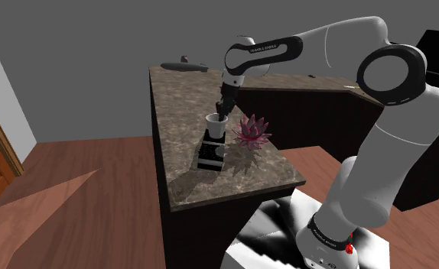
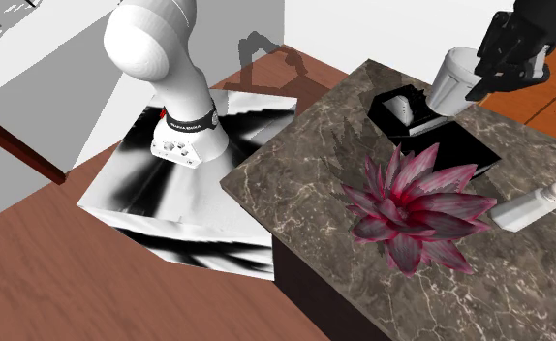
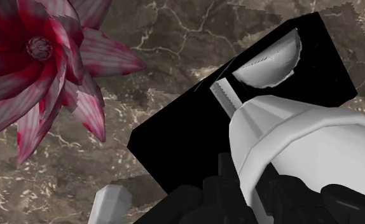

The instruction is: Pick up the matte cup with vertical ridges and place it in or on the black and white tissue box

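Observation:
A plain white cup (image 1: 216,124) hangs in my gripper (image 1: 226,103), which is shut on its rim from above. The cup sits directly over the black and white tissue box (image 1: 210,151) on the dark marbled counter (image 1: 233,179). In the second exterior view the cup (image 2: 452,82) is tilted, and its base is close over the box (image 2: 439,136) with the gripper (image 2: 504,58) at its upper side. In the wrist view the cup (image 3: 296,143) is clasped by the gripper (image 3: 264,191) above the black box (image 3: 187,149). Whether cup and box touch I cannot tell.
A red spiky plant (image 1: 251,130) stands right beside the box, on the shoulder view's right. A small white shaker (image 2: 530,206) lies on the counter near the plant (image 2: 412,208). A dark object (image 1: 183,66) rests at the counter's far end. The stand (image 2: 189,194) is below the counter's edge.

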Robot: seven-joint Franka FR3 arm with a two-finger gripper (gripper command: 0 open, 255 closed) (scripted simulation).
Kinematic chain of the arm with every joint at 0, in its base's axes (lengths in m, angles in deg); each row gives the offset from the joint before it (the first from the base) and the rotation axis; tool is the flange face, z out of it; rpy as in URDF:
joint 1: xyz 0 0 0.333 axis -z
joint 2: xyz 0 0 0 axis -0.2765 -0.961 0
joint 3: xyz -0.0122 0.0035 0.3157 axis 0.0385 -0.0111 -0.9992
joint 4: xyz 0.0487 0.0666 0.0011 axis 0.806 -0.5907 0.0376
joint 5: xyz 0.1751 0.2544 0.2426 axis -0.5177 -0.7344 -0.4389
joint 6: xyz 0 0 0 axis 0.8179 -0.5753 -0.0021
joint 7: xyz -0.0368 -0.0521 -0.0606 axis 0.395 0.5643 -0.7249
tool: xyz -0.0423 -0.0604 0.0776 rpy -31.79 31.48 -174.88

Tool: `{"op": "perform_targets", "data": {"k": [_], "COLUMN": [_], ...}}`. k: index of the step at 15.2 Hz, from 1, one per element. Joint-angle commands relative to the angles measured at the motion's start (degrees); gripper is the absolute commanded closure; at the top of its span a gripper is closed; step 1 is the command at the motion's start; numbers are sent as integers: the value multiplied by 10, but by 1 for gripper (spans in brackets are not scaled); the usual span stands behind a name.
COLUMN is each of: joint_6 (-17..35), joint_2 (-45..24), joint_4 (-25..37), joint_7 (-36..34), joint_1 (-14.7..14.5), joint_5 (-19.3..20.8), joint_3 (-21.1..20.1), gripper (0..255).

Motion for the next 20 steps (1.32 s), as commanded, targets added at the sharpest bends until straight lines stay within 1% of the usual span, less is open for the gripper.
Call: {"op": "perform_targets", "data": {"k": [1, 2, 3, 8, 12, 20], "joint_6": [0, 0, 0, 0, -70, -70], "joint_2": [0, 0, 0, 0, 11, 11], "joint_4": [0, 0, 0, 0, 60, 60], "joint_7": [0, 0, 0, 0, -5, -5], "joint_1": [0, 0, 0, 0, 4, 4], "joint_5": [0, 0, 0, 0, 7, 7], "joint_3": [0, 0, 0, 0, 4, 4], "gripper": [255, 255, 0, 0, 0, 0]}}
